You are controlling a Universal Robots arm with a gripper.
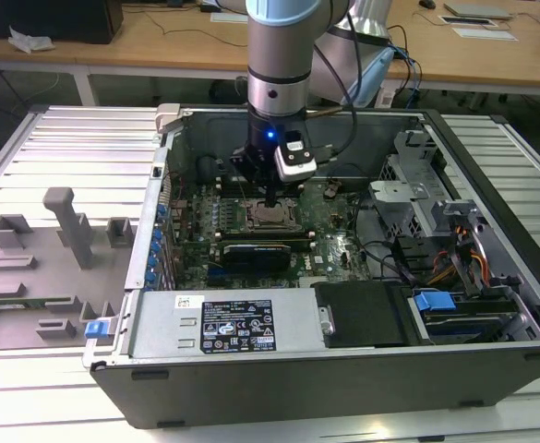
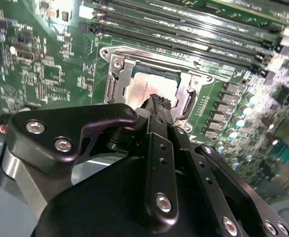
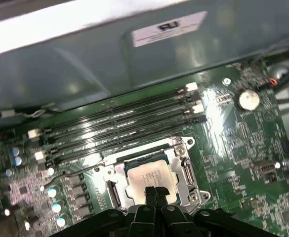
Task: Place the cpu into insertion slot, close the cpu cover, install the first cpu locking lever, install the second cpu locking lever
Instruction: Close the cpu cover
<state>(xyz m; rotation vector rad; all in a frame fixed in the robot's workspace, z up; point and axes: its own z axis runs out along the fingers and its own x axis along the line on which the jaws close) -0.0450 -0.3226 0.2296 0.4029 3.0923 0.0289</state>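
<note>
in the first wrist view the gripper (image 3: 155, 190) hides part of the cpu (image 3: 145, 174).

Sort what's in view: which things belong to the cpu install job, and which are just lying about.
Job in hand:
- silvery-grey square cpu
- thin silvery metal cpu cover framing it
- black pincer, tips by the cpu

Just lying about:
- long black memory slots
- round silver coin battery
- black graphics card
- grey upright post outside the case

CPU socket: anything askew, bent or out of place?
Nothing stands out. In the first wrist view, the cpu lies flat and square inside the cpu cover, which appears to be down around it. The shut end effector is over the cpu's edge.
</note>
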